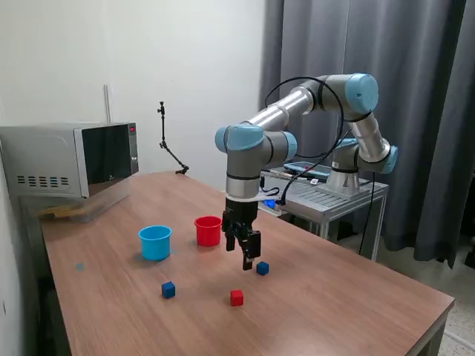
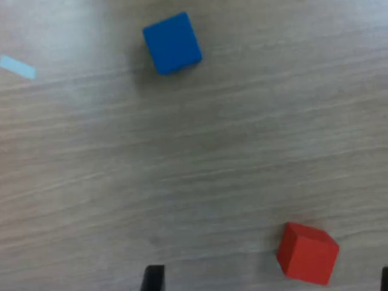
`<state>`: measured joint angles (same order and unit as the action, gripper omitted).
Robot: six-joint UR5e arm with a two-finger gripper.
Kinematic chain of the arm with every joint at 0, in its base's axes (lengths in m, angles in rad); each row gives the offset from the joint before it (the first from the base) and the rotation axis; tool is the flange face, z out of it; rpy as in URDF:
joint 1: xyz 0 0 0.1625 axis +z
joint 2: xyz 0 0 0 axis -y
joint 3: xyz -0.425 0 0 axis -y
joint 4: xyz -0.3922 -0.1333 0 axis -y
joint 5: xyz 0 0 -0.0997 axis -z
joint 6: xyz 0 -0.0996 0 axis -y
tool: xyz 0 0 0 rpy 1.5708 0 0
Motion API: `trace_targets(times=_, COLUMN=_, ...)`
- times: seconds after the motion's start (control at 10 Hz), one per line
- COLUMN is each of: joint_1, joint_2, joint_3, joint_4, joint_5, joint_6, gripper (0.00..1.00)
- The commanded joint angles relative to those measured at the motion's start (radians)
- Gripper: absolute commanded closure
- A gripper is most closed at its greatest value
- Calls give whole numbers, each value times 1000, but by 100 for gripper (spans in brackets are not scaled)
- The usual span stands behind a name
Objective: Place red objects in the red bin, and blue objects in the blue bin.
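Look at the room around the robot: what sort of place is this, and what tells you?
Probably a lab or workshop room: a robot arm bolted to a metal stand, a microwave on the wooden table, and heavy grey curtains.

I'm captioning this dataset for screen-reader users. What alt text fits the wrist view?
A dark blue cube and a red cube lie apart on a wood-grain table. A fingertip of the gripper shows at the edge, near the red cube.
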<state>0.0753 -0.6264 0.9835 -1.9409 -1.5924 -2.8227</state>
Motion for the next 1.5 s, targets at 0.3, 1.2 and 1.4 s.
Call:
trace_targets(times=0.3, joint_1=20, joint_2=51, joint_3=-39, joint_4=-75, joint_5=22, joint_6=89, gripper=0)
trace_targets(times=1.2, joint_1=40, joint_2=97, joint_3=-33, joint_4=-107, joint_5=11, joint_6=172, gripper=0)
trace_targets(times=1.4, joint_1=41, joint_2=105, joint_3=-31, joint_4=-107, joint_5=11, joint_6=174, gripper=0)
